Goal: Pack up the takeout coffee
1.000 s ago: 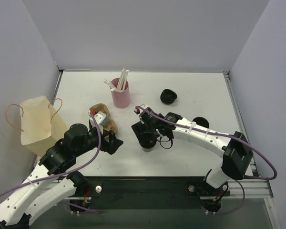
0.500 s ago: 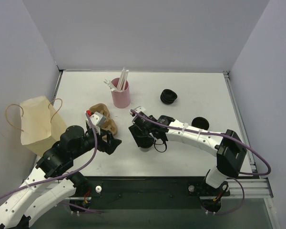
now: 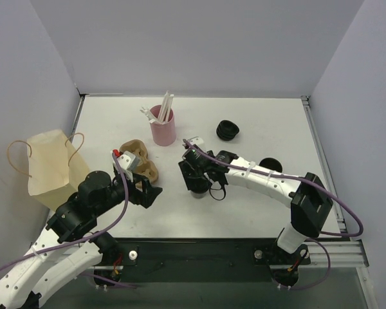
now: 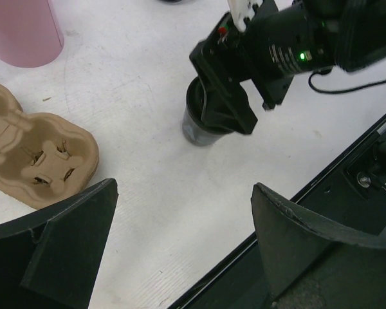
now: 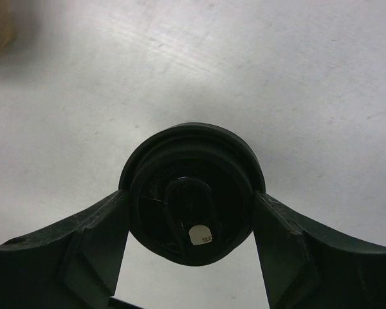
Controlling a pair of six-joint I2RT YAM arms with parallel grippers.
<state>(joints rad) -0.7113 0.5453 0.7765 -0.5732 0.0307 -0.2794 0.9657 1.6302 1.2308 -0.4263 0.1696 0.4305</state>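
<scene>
At the middle of the worktop [image 5: 309, 77], my right tool [image 5: 192, 207] clasps the lidded coffee cup [image 5: 192, 161] by its sides, upright, presumably against spills. My left tool [image 4: 183, 190] hangs wide open and empty near the cup carrier [image 4: 38, 154].

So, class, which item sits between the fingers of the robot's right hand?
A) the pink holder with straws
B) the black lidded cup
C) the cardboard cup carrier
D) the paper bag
B: in the right wrist view, the right hand grips the black lidded cup from both sides.
</scene>
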